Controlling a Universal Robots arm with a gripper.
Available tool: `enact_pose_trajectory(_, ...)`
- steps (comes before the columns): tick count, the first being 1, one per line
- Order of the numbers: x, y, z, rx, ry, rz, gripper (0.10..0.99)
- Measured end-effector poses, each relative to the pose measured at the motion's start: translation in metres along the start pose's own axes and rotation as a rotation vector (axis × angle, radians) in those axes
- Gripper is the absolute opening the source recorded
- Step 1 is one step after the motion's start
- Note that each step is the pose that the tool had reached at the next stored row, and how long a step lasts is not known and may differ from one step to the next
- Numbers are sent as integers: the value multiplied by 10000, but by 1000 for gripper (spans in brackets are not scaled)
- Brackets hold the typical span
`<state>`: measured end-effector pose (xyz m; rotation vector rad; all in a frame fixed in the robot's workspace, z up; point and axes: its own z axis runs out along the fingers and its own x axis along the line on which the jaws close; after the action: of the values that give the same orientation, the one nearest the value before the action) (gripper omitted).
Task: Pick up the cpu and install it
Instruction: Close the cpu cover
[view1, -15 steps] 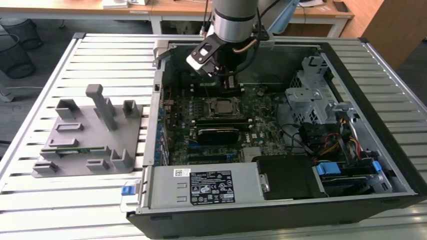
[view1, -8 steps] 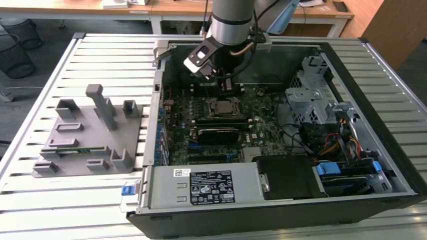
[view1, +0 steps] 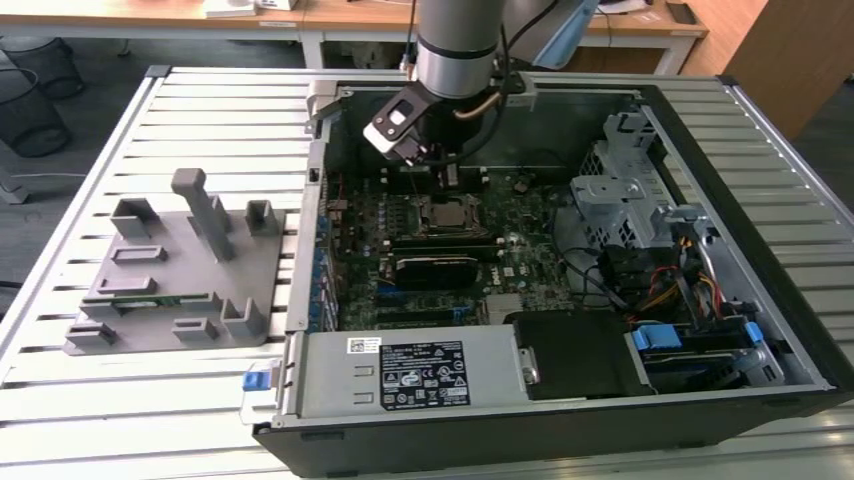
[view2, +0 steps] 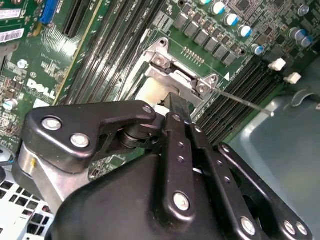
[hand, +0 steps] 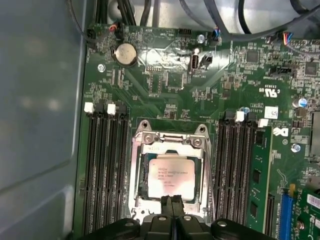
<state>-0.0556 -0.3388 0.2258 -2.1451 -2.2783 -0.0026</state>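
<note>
The cpu (hand: 171, 175) is lying flat in the socket (hand: 169, 141) on the motherboard (hand: 165, 80), inside the open computer case (view1: 534, 440) that is sitting on the slatted bench (view1: 200, 110). Its metal top is facing up and the socket's frame is standing around it.

The gripper (hand: 173, 204) is hanging low over the board with its fingers (hand: 167, 207) pressed together and nothing pinched between them. In the first wrist view the fingertips are sitting at the cpu's near edge, so the chip is lying just ahead of them, on the side toward the round coin cell (hand: 125, 53). Whether the tips are touching that edge or hovering just above it I cannot tell, since glare is washing out that spot in the second wrist view.

The cpu is close to square, its sides running parallel with the memory slots (hand: 105, 165) flanking the socket. Judging from this, the chip is already lying in its seat rather than being carried.
</note>
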Motion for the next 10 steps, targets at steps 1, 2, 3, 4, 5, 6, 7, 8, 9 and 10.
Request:
enact_pose_trajectory(1, 1, -11, 10, 0, -1, 0, 106)
enact_pose_trajectory(2, 1, -21, 20, 0, -1, 0, 106)
enact_pose_trajectory(3, 1, -30, 29, 0, 0, 0, 106)
enact_pose_trajectory(4, 2, -38, 38, 0, -1, 0, 106)
enact_pose_trajectory(5, 2, -45, 47, 0, 0, 0, 106)
enact_pose_trajectory(6, 3, -51, 54, 1, -1, 0, 106)
enact_pose_trajectory(7, 3, -57, 62, 0, -1, 0, 106)
enact_pose_trajectory(8, 3, -61, 69, 0, -1, 0, 106)
enact_pose_trajectory(9, 3, -64, 76, 0, -1, 0, 106)
enact_pose_trajectory(10, 3, -67, 84, 0, -1, 1, 106)
